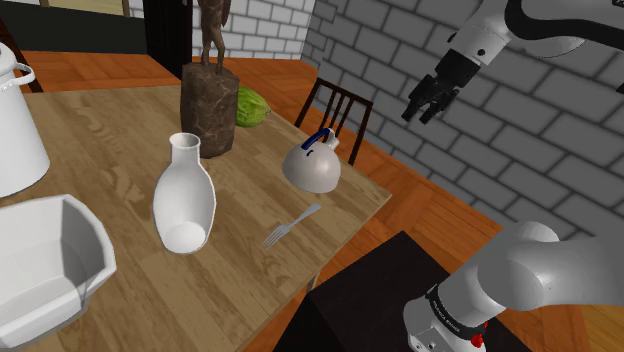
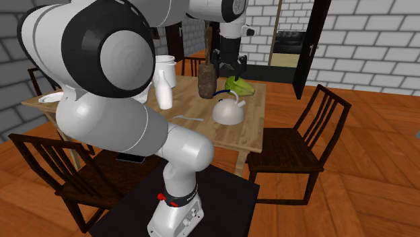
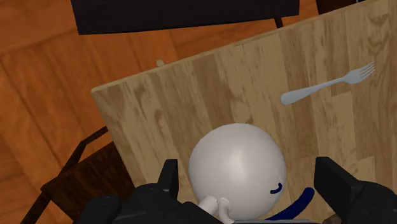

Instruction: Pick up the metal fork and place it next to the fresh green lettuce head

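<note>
The grey metal fork lies flat on the wooden table near its front corner, between the white vase and the kettle. It also appears as the fork and the fork. The green lettuce head rests at the far edge behind a dark block, and is seen as the lettuce too. My gripper hangs open high in the air, off to the shoulder view's right of the table. In the wrist view the gripper holds nothing, and its fingers stand wide apart above the kettle.
A white kettle with a blue handle sits between fork and lettuce. A white vase, a dark block with a statue, a white pot and a white basin share the table. Dark chairs stand alongside.
</note>
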### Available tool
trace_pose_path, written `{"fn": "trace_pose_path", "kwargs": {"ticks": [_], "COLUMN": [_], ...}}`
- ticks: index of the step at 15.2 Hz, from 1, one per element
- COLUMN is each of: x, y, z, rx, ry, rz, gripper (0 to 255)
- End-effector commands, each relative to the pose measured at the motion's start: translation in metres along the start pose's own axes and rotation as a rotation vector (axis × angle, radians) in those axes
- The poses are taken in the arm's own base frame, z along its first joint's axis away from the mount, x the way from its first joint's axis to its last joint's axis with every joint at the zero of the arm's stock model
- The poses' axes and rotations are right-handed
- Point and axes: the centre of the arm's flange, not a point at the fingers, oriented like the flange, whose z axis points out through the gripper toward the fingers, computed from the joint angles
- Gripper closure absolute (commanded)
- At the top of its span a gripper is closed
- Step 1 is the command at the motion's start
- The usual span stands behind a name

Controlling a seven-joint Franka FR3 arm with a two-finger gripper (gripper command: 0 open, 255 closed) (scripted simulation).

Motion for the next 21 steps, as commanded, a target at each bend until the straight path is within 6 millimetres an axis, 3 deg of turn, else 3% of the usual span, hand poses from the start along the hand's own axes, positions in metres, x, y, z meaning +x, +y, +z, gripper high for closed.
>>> {"fn": "trace_pose_path", "kwargs": {"ticks": [1,11,21], "x": [0.000,-0.042,-0.036], "y": [0.000,-0.099,-0.196], "z": [0.000,0.095,0.200], "rx": [0.000,-0.097,-0.194], "ry": [0.000,0.034,0.069], "rz": [0.000,0.442,0.884], "gripper": [0,0,0]}}
